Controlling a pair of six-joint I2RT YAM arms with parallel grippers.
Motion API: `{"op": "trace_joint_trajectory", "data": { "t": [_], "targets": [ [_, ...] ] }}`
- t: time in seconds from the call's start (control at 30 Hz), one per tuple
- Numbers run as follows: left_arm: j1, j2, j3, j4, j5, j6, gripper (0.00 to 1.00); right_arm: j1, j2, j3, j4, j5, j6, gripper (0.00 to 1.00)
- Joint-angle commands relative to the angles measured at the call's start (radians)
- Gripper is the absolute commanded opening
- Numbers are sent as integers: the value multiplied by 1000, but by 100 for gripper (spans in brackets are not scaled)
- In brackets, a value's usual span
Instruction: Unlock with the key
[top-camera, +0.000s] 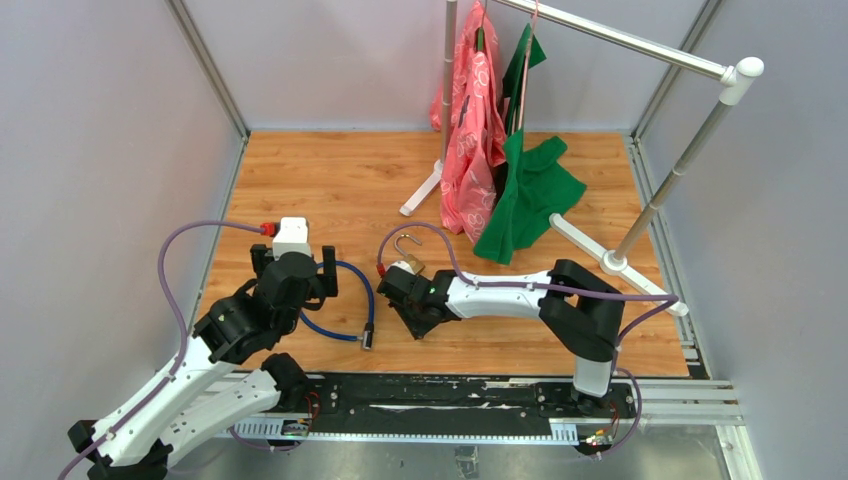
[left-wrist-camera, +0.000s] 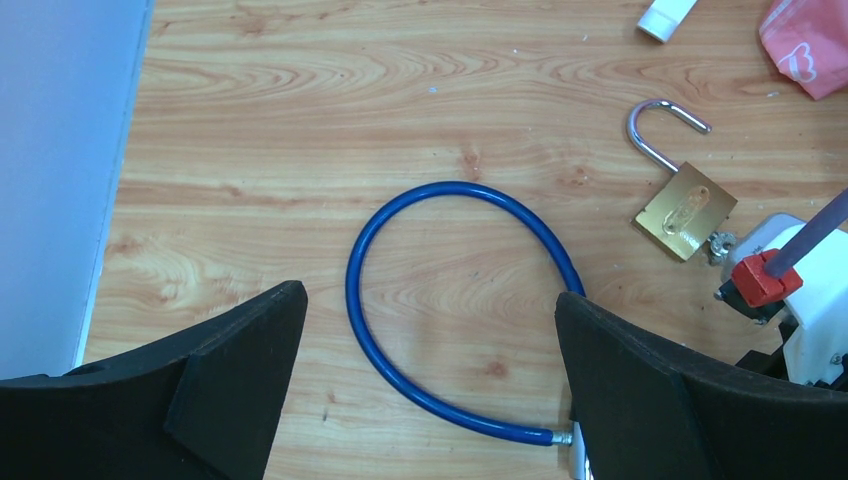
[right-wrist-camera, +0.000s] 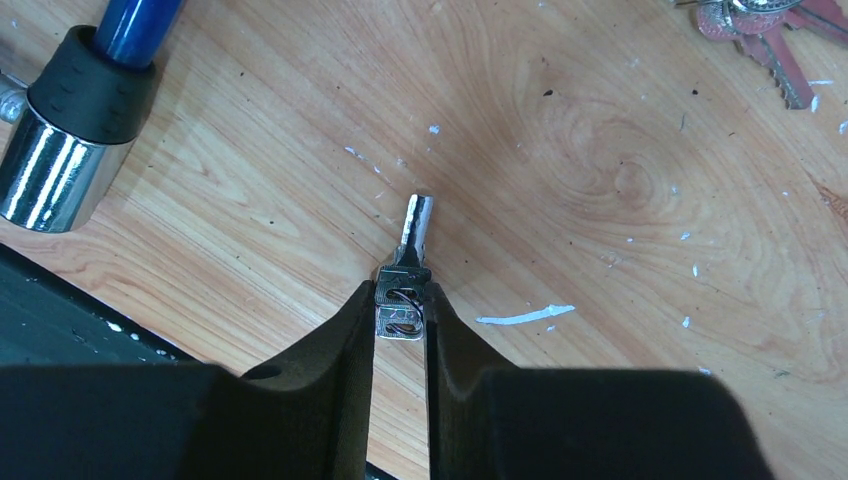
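Note:
My right gripper is low over the wooden table, its jaws closed on the head of a small silver key whose shaft points away along the wood. To its upper left lies the chrome and black end of the blue cable lock, which loops across the table. A brass padlock lies flat with its shackle swung open. My left gripper hangs wide open above the cable loop, holding nothing. In the top view the right gripper sits just right of the cable's end.
A bunch of reddish keys lies at the far right of the right wrist view. A clothes rack with pink and green garments stands at the back right. Grey walls enclose the table.

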Motion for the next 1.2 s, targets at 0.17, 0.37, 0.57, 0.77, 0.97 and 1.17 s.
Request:
{"op": "trace_joint_trajectory", "data": {
  "t": [0.17,0.37,0.57,0.77,0.97,1.17],
  "targets": [
    [8,8,-7,17,-3,3,100,-6,12,-63,14,-8,-27,10],
    [8,6,-7,16,-3,3,100,-8,-41,-108,77,-24,-46,1],
    [8,5,-7,16,-2,3,100,-7,-79,-138,99,-19,-56,0],
    [8,3,-7,16,-3,3,100,-7,-109,-157,113,-8,-61,0],
    [8,-1,-8,16,-2,3,100,-11,-147,-185,142,-5,-65,0],
    [8,-7,-9,16,0,3,99,-20,-183,-220,186,-34,-71,0]
  ]
}}
